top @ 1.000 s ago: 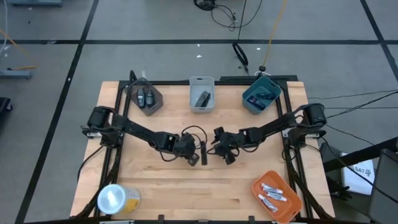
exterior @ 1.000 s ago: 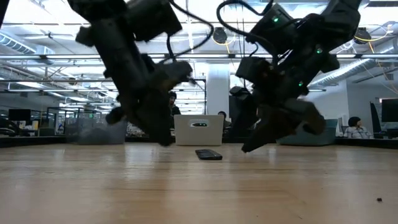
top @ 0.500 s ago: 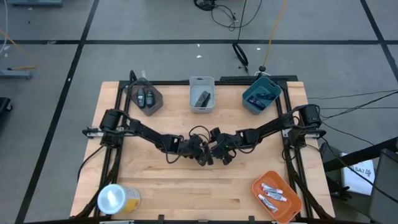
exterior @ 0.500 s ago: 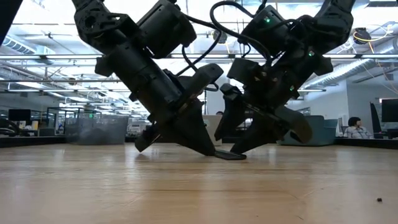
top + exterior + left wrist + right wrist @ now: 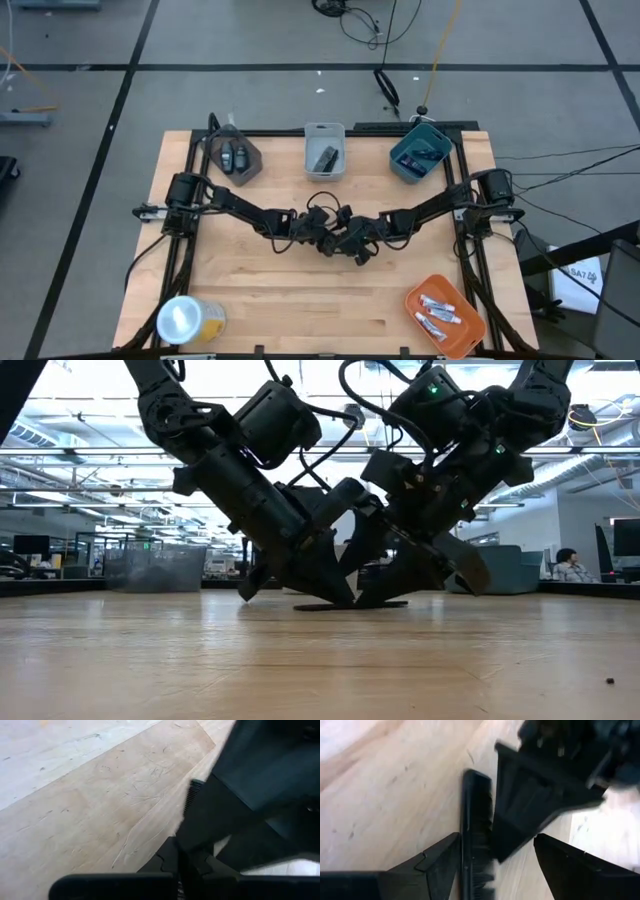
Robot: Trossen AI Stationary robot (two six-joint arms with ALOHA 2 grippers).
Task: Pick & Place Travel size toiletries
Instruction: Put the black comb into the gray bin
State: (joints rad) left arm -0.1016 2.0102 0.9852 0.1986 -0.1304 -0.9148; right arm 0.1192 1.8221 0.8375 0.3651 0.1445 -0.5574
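A black elongated stick [image 5: 474, 835] with a toothed side lies flat on the wooden table [image 5: 260, 290] at its middle, also in the low view [image 5: 350, 604]. My left gripper [image 5: 331, 243] is shut, slants down to the table from the left, and ends right beside the stick [image 5: 335, 592]. My right gripper [image 5: 495, 840] is open and comes from the right. Its two fingers stand on either side of the stick and of my left gripper's tip [image 5: 520, 815]. In the high view both grippers hide the stick. My left gripper lays its shut fingertips [image 5: 499, 851] against one long side of the stick [image 5: 484, 845], slanting down from the table's left. The stick rests flat on the table. My right gripper has one finger [image 5: 440, 860] close along the stick's other side; whether it touches cannot be told.
Along the far edge stand a dark grey bin [image 5: 236, 158] with two oval pieces, a white bin [image 5: 325, 150] and a teal bin [image 5: 420, 152]. An orange bin [image 5: 445, 315] with silvery tubes sits at the near right, a yellow roll [image 5: 186, 320] at the near left.
My left gripper has gone toward the table's right edge and down to the stick, staying shut. The stick has slid a little toward my right gripper; half a second ago one end was tipped up, and now it lies flat between the two grippers.
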